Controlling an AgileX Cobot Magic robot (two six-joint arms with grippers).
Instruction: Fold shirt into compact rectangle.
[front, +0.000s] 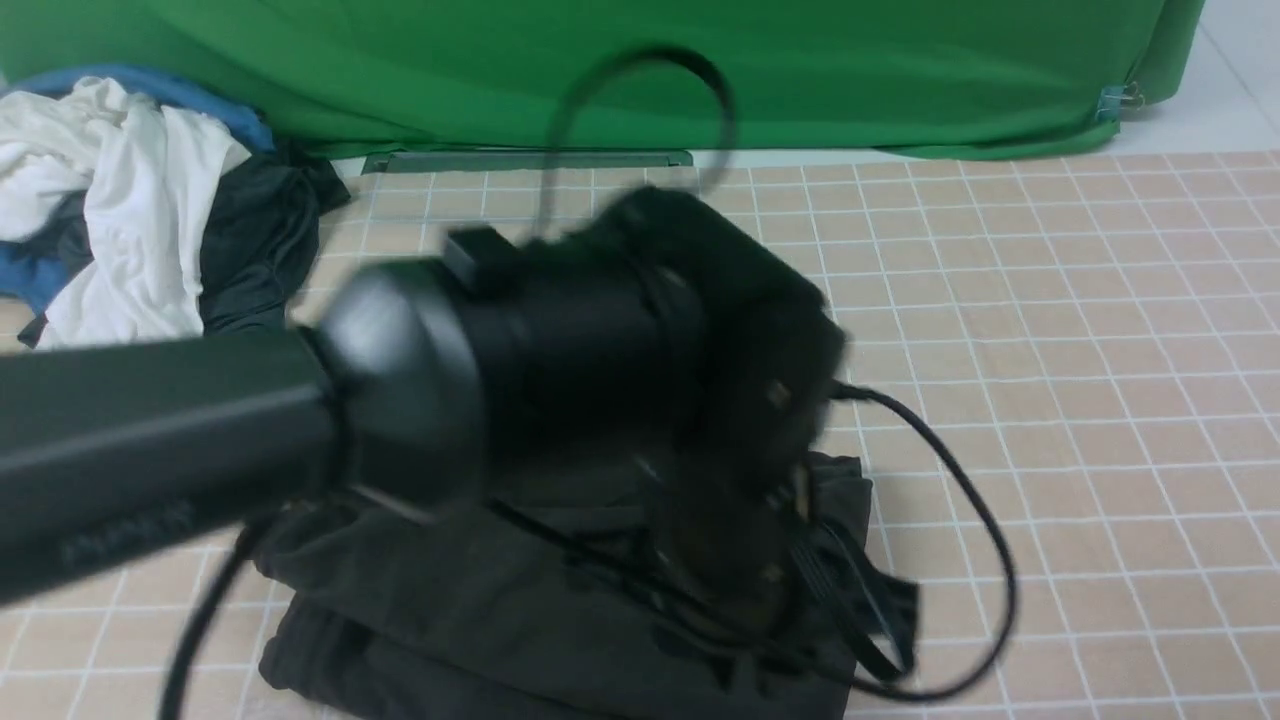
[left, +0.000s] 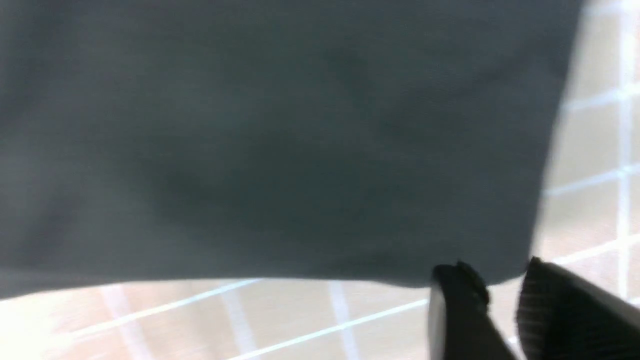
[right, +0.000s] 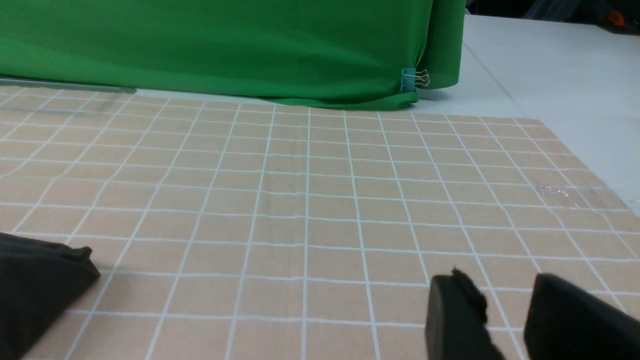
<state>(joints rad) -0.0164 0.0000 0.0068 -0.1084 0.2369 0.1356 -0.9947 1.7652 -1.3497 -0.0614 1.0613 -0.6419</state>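
The black shirt (front: 480, 600) lies bunched and partly folded at the near middle of the tiled mat. My left arm reaches across it from the left, blurred. The left gripper (front: 745, 560) hangs low over the shirt's right part. In the left wrist view the shirt (left: 275, 150) fills most of the picture. There the left gripper (left: 495, 270) is open at the cloth's corner edge, with bare mat showing between its fingers. The right gripper (right: 495, 282) is open over bare mat with nothing in it. A corner of the shirt (right: 35, 280) lies off to its side.
A pile of white, blue and dark clothes (front: 130, 200) sits at the back left. A green cloth (front: 700, 70) hangs along the far edge, held by a clip (right: 415, 80). A black cable (front: 985, 520) loops over the mat (front: 1050, 350) right of the shirt.
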